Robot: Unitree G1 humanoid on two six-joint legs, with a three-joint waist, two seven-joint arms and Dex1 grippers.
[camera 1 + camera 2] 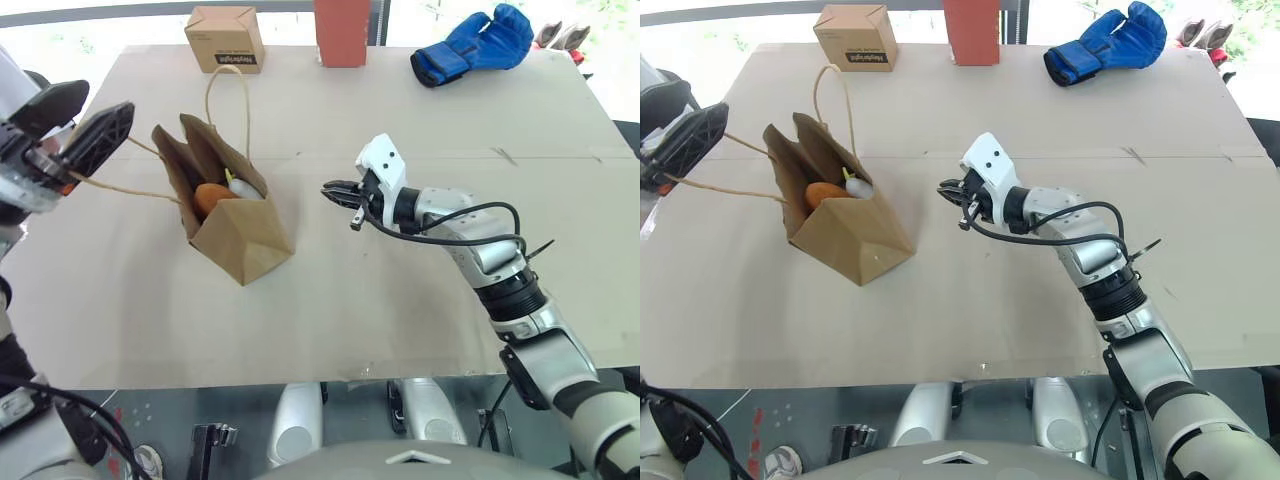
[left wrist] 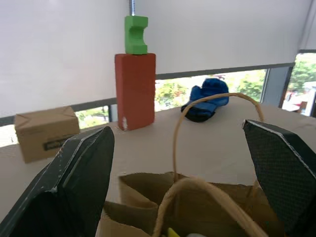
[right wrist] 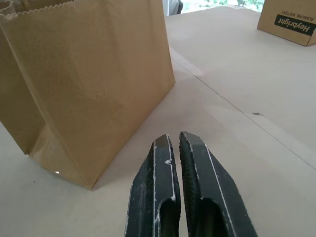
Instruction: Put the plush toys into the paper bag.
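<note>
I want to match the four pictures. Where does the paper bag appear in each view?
Left eye: paper bag left of centre, standing open.
Right eye: paper bag left of centre.
Left wrist: bag's open top and handles, low, between the fingers.
Right wrist: bag's side wall, upper left.
Shared landmark: small cardboard box.

Tan table point(image 1: 400, 300) carries paper bag point(image 1: 240, 235), cardboard box point(image 1: 225, 38), red block point(image 1: 342, 30), blue glove point(image 1: 475, 45)

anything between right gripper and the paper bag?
Nothing. In the left eye view, only bare table separates the shut, empty right gripper from the paper bag; the right wrist view agrees.
</note>
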